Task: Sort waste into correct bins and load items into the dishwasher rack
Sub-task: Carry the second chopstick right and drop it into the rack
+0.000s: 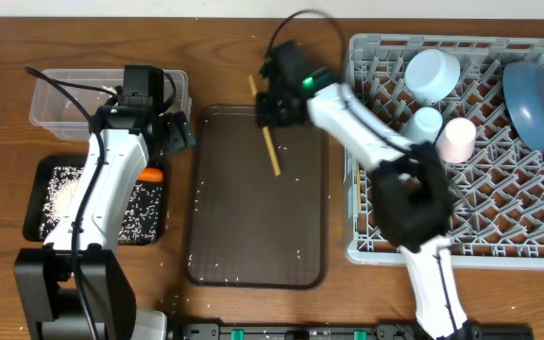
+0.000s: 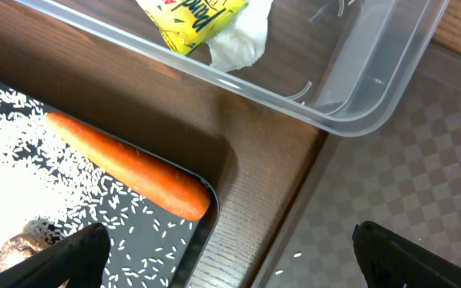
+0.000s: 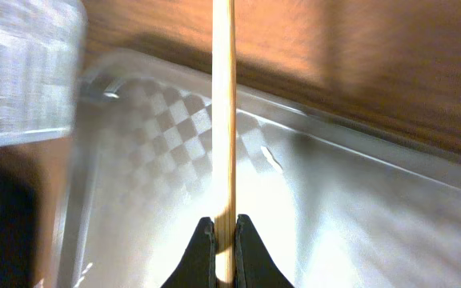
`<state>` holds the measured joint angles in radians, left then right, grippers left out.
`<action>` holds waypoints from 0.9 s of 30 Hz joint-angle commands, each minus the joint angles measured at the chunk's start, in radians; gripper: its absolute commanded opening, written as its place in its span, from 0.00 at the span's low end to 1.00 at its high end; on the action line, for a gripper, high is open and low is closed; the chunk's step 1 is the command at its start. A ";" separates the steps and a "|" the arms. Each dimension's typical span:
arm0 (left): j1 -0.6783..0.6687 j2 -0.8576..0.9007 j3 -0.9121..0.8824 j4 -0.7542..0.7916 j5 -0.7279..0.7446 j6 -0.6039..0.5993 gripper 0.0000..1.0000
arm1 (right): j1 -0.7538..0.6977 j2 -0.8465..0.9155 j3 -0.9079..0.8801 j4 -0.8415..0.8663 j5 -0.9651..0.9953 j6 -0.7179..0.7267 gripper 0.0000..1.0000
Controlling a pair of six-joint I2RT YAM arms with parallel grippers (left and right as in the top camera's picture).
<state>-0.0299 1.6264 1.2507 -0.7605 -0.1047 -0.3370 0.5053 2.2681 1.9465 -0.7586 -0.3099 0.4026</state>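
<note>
- Your right gripper (image 3: 224, 228) has its jaws pinched tight on a chopstick (image 3: 224, 120), which crosses the far edge of the brown serving tray (image 1: 253, 217).
- Your left gripper (image 2: 230, 256) is spread wide, holding nothing, right by the carrot (image 2: 126, 164) lying in the black tray (image 2: 202, 232).

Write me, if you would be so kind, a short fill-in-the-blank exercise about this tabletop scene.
1. The ____ hand is shut on a wooden chopstick.
2. The orange carrot lies at the corner of the ____ tray.
3. The yellow wrapper lies inside the ____ plastic tub.
4. In the grey rack stands one pale ____ cup.

Missing words: right; black; clear; pink.
</note>
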 commanded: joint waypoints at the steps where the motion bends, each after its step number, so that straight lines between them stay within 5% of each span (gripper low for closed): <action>1: 0.002 -0.021 0.001 -0.005 -0.012 0.002 0.98 | -0.066 -0.198 0.010 -0.064 0.050 -0.068 0.01; 11: 0.002 -0.021 0.001 -0.005 -0.012 0.002 0.98 | -0.195 -0.351 -0.009 -0.344 0.322 -0.062 0.01; 27: 0.002 -0.021 0.001 -0.017 -0.012 0.002 0.98 | -0.233 -0.335 -0.253 -0.243 0.382 -0.045 0.01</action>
<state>-0.0299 1.6264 1.2507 -0.7738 -0.1051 -0.3370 0.2962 1.9366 1.6989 -1.0054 0.0429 0.3550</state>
